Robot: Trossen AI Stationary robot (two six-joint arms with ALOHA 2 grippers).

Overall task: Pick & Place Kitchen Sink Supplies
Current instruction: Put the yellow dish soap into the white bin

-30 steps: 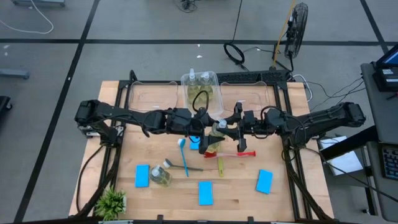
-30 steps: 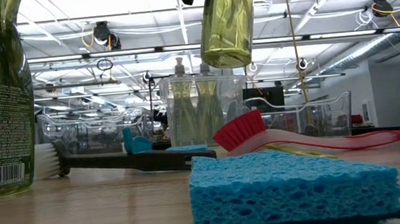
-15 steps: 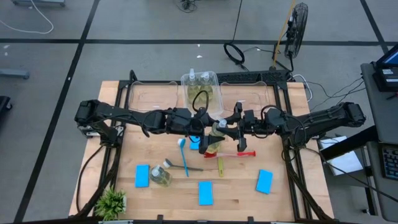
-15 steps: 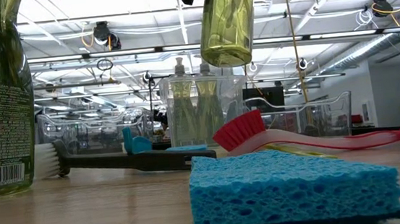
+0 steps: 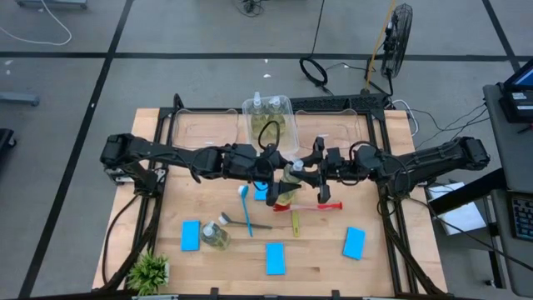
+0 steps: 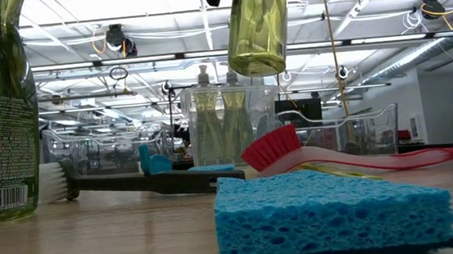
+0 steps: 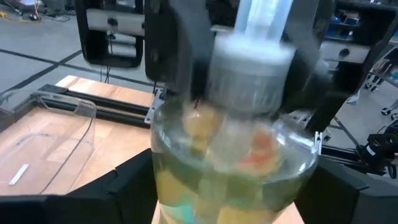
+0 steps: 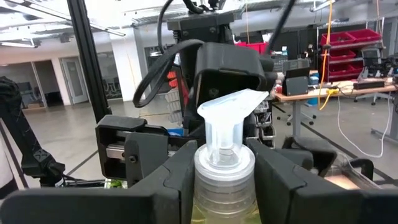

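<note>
One bottle (image 6: pixel 256 26) hangs upright between your two hands, above the desk (image 5: pixel 400 267): right hand (image 8: pixel 224 165) clamps its neck, left hand (image 7: pixel 227 186) opens round its body; bin (image 5: pixel 271 125) just beyond.

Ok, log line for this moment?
bottle lifted mid-table | right hand shut on bottle neck | left hand around body | two bottles in bin
</note>
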